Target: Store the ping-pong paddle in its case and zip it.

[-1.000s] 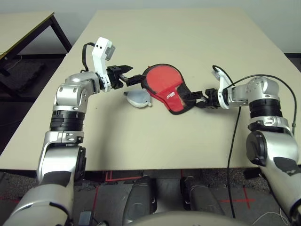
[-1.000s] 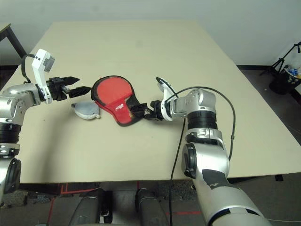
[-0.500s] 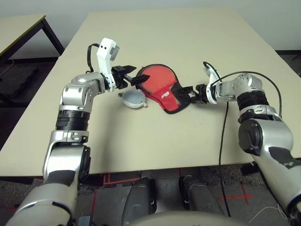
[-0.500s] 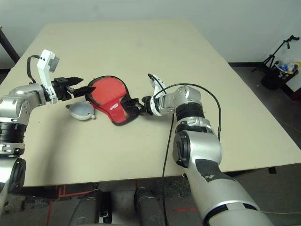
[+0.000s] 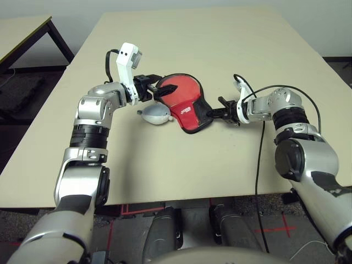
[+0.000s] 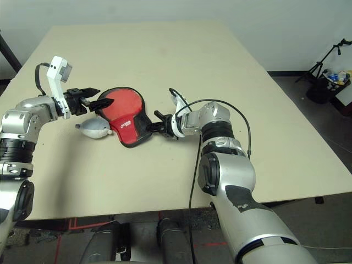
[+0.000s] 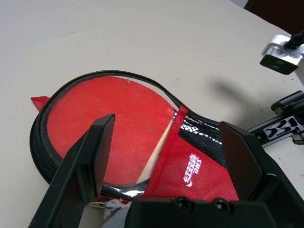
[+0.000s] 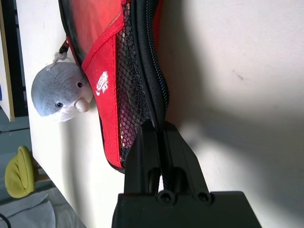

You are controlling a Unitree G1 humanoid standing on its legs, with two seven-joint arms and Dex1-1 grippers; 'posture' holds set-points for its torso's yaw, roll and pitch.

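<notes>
The case point(image 7: 213, 183) lies on the pale table point(image 6: 137, 181), its rounded part away from the robot's right gripper point(image 8: 159, 125), and the ping-pong paddle point(image 7: 123, 123) is in it, with the round red face showing and a strip of light wood beside it. The lower part of the paddle goes behind the red pocket, which carries a small white logo point(image 7: 192, 170) and has black mesh point(image 8: 129, 90) along one side. The right gripper is closed at the narrow end of the case, and its two fingers pinch the black edging there, where the zipper point(image 8: 162, 80) runs. The left gripper point(image 5: 168, 82) stands wide open above the rounded part, one finger well apart from the other, and it holds nothing between them. Just beside the case, on the robot's left, rests a grey plush toy point(image 8: 57, 90) (it has small dark eyes and a pale pink nose). A grey tuft reaches from the toy to a dark piece at the edge of the case; it is perhaps tied to the zipper pull, but the join is too small to be certain.
</notes>
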